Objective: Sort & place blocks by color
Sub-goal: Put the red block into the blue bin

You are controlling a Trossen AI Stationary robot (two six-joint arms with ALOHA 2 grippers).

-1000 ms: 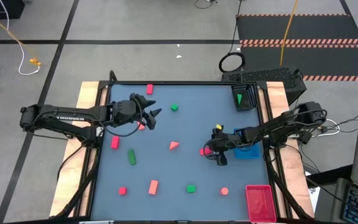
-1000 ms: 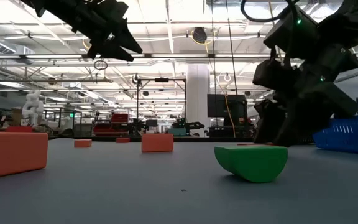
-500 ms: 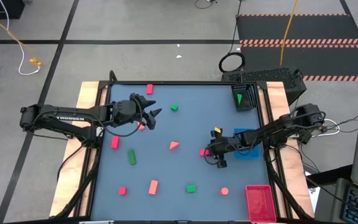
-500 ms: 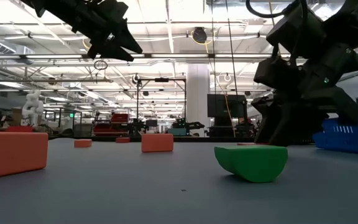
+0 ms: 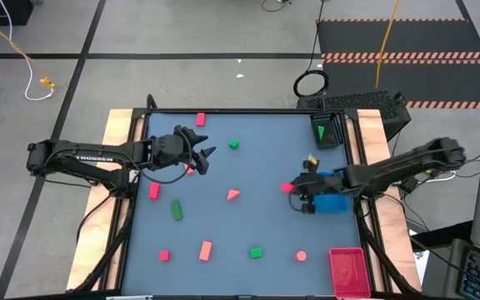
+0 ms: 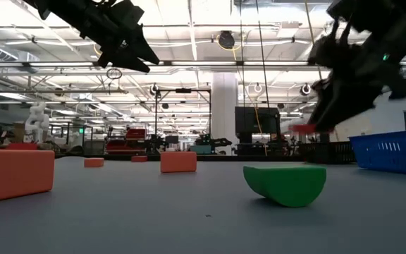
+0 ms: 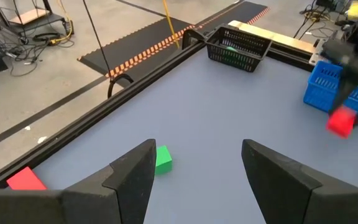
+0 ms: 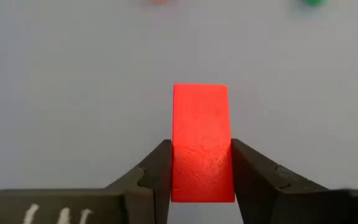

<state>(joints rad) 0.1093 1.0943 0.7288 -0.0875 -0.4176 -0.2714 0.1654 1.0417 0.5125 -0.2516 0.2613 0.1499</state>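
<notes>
You've got 3 trays: black at the far right corner, blue at the right edge, red at the near right corner. On the counter, high view: 3 green blocks, approx. 7 red/pink ones, plus 1 partly hidden under the left arm.

Right pincer is clamped on a red block, lifted off the counter just beside the blue tray; the wrist view shows both fingers pressing its sides, the high view only a red speck.

Left pincer hangs over the far-left counter, fingers apart, nothing between. Low view alone shows a round-backed green block up close.
</notes>
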